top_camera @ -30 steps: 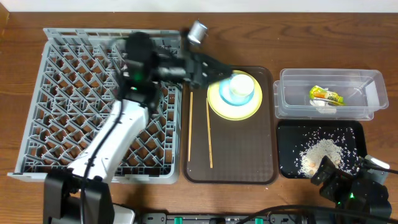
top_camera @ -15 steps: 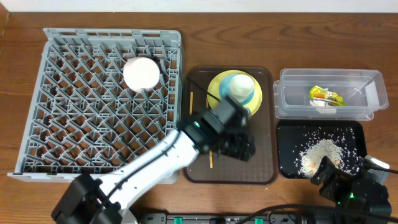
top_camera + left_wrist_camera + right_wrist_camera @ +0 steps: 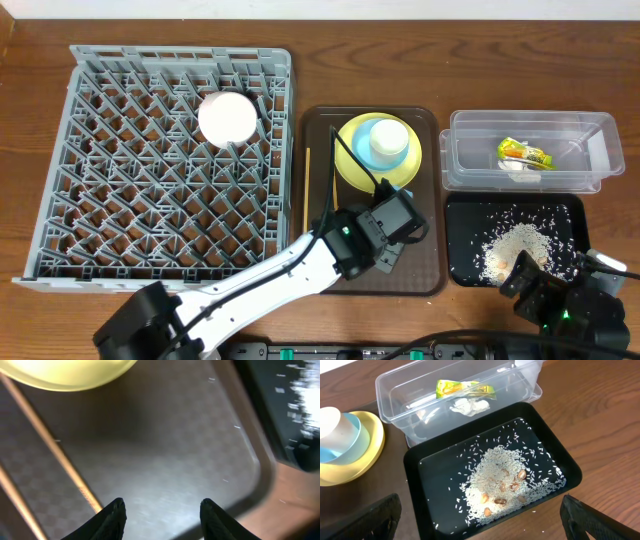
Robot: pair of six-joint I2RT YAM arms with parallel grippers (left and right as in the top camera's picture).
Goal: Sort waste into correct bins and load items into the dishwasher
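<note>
**Left pincer half spread over the serving tray, right pincer wide by the black tray**

At the left of the wooden table sits the grey dish rack. A white bowl rests in its upper right part, a few cells in from the right wall.

Just right of the rack lies the brown serving tray. Two thin wooden chopsticks lie lengthwise along its left side, near each other and roughly parallel; the arm covers the lower end of the right one. The pale yellow plate sits in the tray's upper half, with the pale blue-white cup standing on it.

The left gripper hangs low over the tray's bare floor below the plate, toward the right front corner. Its fingers stand partly apart with nothing between them; a chopstick runs just to their left.

Further right, the clear plastic tub holds the green-yellow-orange snack wrapper and a crumpled white scrap touching it. Directly below the tub is the shallow black tray, with a heap of rice leftovers and stray grains scattered around it; a few brownish bits lie in the heap.

The right gripper sits at the table's front right corner, just beside the black tray, fingers spread wide and holding nothing.
</note>
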